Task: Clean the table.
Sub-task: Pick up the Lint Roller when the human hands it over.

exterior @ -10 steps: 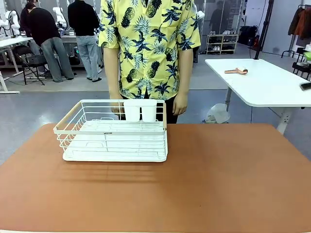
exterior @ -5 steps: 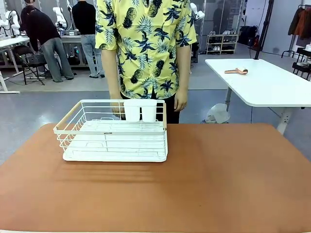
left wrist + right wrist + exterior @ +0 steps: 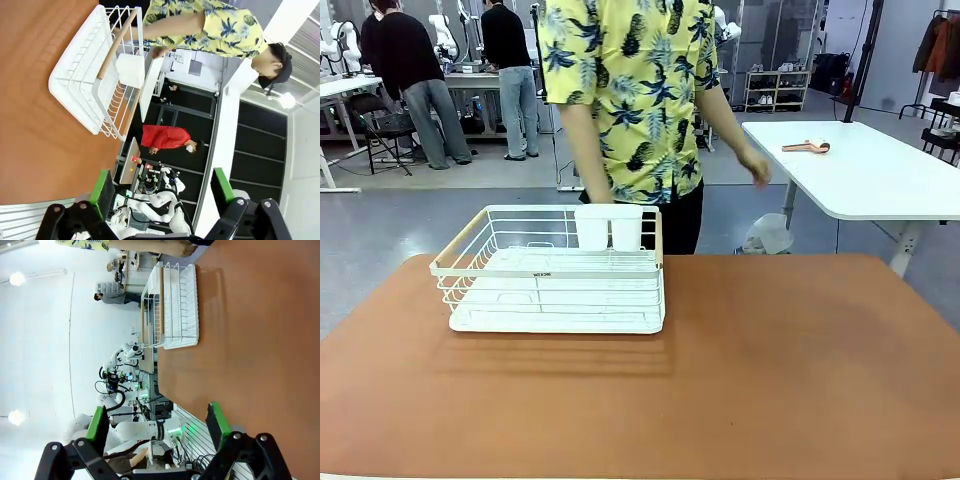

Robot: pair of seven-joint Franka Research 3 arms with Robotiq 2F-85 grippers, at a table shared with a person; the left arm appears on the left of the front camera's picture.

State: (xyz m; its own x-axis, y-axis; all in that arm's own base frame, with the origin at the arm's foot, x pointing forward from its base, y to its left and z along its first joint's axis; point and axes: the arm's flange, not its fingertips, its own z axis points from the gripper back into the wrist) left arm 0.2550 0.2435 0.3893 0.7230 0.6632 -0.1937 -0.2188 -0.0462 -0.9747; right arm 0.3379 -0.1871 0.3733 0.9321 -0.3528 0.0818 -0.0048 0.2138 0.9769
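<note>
Surface: the table [image 3: 770, 380] is spread across the whole near field, its reddish-brown top taken up by a white wire rack [image 3: 555, 270] alone.
Rack: set on the robot's left half, toward the far edge. Its long axis is laid side to side, and two white cups [image 3: 610, 228] are held at its far side.
Nearer arm: the left is judged nearer, with the rack seen ahead of the left gripper [image 3: 162, 189] and apart from it.
Grippers: the left gripper and the right gripper [image 3: 156, 422] are both spread wide, and nothing is held.
Change: the rack is left unmoved. The person [image 3: 640, 100] has been turned toward the white-topped table [image 3: 860, 170], with a hand [image 3: 755, 168] swung out that way.
</note>
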